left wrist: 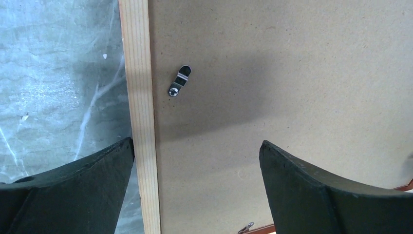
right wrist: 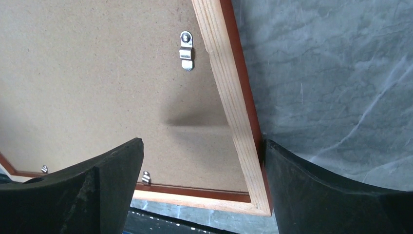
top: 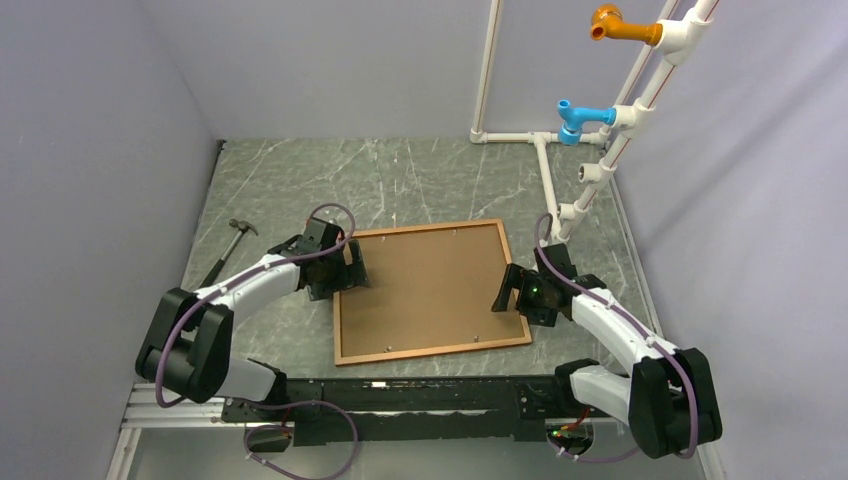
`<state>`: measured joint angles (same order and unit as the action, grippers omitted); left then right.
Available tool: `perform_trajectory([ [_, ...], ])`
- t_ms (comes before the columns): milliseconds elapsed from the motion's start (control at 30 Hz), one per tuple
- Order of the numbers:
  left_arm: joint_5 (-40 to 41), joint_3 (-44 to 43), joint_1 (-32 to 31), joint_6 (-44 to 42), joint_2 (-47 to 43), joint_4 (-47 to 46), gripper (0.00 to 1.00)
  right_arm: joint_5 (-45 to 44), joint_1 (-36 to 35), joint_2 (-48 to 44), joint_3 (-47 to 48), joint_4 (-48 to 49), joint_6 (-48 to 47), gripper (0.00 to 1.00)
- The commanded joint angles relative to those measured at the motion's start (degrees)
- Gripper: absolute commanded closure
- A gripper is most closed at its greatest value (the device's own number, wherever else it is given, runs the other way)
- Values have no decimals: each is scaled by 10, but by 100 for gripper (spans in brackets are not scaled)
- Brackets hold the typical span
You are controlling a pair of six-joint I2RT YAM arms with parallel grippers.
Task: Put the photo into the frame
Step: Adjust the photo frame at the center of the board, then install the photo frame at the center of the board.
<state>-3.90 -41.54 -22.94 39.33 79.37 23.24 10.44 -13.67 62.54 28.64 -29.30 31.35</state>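
Grey marble table (top: 400, 170): frame (top: 430, 352) back-up ctr, hammer (top: 225, 252) left, PVC pipe rack (top: 546, 170) rear right.

Robot lab bench (top: 300, 180), white pipe rig (top: 545, 170)

Hammer (top: 225, 252) left of frame (top: 433, 351) on table (top: 400, 180)

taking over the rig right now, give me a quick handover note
Left claw: open, holding nothing, straddling the left edge of the frame.
Right claw: open, holding nothing, straddling the right edge.
Frame: lies back up on the table, with the brown backing board sitting inside it.
Photo: not visible in any view; I cannot tell whether it is under the board.
Turn clips: the ones near both claws lie on the board, not across onto the moulding.
Left to do: check for the photo. If it is missing, lift the board and lay the photo in.
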Motion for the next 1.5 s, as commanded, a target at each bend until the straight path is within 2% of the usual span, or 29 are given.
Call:
perform_trajectory([
  [0,0,-27,-7,0,-22,6,1,13,-9,4,19,-7,19,7],
  [200,69,6,-7,3,-100,77,1,-54,-9,51,85,-31,-5,6],
  [367,37,52,-7,20,-148,52,0,-66,-8,94,116,-7,-18,5],
  [600,-8,69,-6,34,-115,11,1,-14,-10,155,123,23,-21,7],
  [767,-57,89,-6,34,-101,-62,9,-2,-28,114,81,24,-9,10],
  [933,-61,79,-6,27,-95,-65,11,-6,-74,75,35,22,26,12],
  [1100,-55,81,-6,25,-95,-59,10,-52,-92,76,40,9,30,13],
  [1300,-51,77,-6,18,-93,-54,11,-157,-92,120,118,-37,12,14],
  [1467,-54,76,-6,16,-92,-57,13,-169,-92,160,135,-36,6,17],
])
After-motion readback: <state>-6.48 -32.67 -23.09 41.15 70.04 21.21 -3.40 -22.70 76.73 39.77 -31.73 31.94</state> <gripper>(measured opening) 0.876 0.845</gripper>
